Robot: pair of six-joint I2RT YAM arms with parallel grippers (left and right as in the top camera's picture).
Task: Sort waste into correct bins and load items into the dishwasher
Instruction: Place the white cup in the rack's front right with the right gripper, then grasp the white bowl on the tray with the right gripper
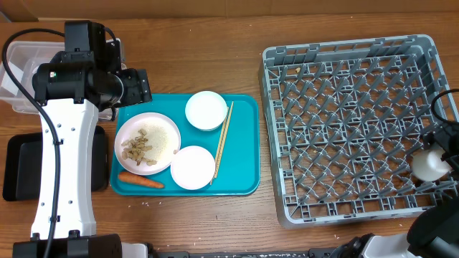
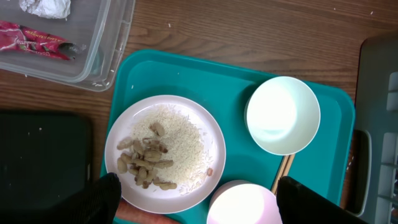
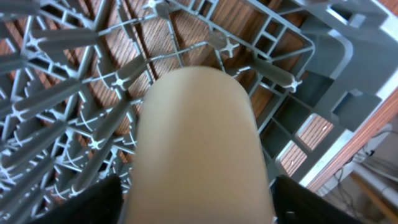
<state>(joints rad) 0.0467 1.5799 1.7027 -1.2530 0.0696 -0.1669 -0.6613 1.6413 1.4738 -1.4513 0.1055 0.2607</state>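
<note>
A teal tray (image 1: pixel 244 143) holds a white plate of rice and peanuts (image 1: pixel 147 142), two empty white bowls (image 1: pixel 206 110) (image 1: pixel 192 167), chopsticks (image 1: pixel 222 140) and a carrot (image 1: pixel 140 180). My left gripper (image 1: pixel 136 86) hovers over the tray's left side. In the left wrist view it (image 2: pixel 196 186) is open wide, spanning the plate (image 2: pixel 165 149) and near bowl (image 2: pixel 242 205). My right gripper (image 1: pixel 441 147) is over the near right corner of the grey dish rack (image 1: pixel 344 57), open around a pale cup (image 1: pixel 429 165). The cup (image 3: pixel 199 130) fills the right wrist view.
A clear plastic bin (image 1: pixel 21 72) with a red wrapper (image 2: pixel 37 38) and crumpled foil (image 2: pixel 45 7) stands at the far left. A black bin (image 1: pixel 21 168) lies in front of it, beside the tray. The rack's tines (image 3: pixel 74 93) stand close around the cup.
</note>
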